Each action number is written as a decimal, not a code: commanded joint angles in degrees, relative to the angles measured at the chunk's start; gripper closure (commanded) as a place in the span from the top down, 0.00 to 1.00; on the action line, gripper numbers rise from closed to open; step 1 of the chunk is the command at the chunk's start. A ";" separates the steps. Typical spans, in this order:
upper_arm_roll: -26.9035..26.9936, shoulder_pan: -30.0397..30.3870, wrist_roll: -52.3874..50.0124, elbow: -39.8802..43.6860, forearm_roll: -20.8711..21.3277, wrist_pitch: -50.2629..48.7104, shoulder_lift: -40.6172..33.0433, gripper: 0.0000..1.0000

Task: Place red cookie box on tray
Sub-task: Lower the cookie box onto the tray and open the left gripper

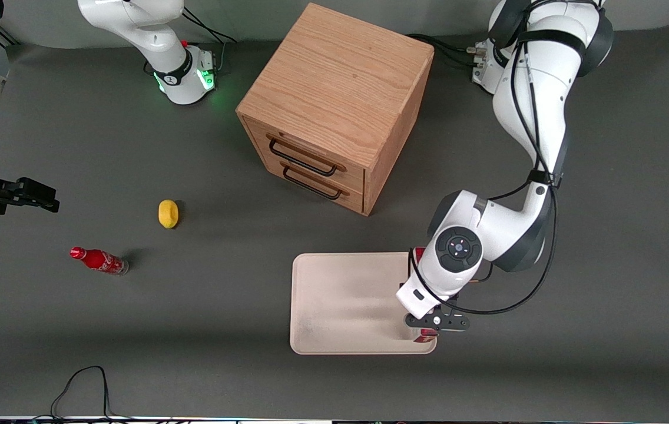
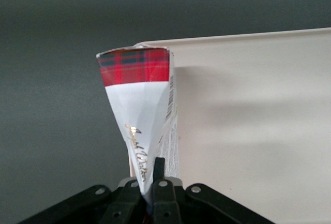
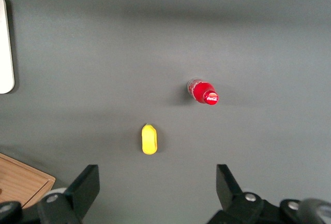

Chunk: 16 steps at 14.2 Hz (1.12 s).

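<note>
Wrist view: gripper [image 2: 146, 182] clamped on red cookie box [image 2: 142, 105], box hanging below it over tray [image 2: 248, 120] edge; nothing else in tray.

The front view looks steeply down from high above the bench [image 1: 193, 330], far enough off to take in both arms, the wooden cabinet [image 1: 334, 106] and the tray [image 1: 340, 306]. The left wrist view sits close above the gripper [image 2: 147, 185], looking along its jaws, shut on the red cookie box [image 2: 142, 110], at a tray corner. The right wrist view faces straight down on the bench from moderate height. It shares the soda bottle [image 3: 203, 92], the yellow object [image 3: 149, 139], a cabinet corner and a tray edge with the front view.
</note>
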 commanded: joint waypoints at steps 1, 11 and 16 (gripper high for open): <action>0.60 -0.32 0.09 -0.28 0.97 1.98 1.20 0.00; 0.51 -0.32 -2.19 -1.42 0.97 1.10 1.03 0.50; 0.60 -0.32 -4.74 -0.98 0.97 -6.96 -1.94 1.00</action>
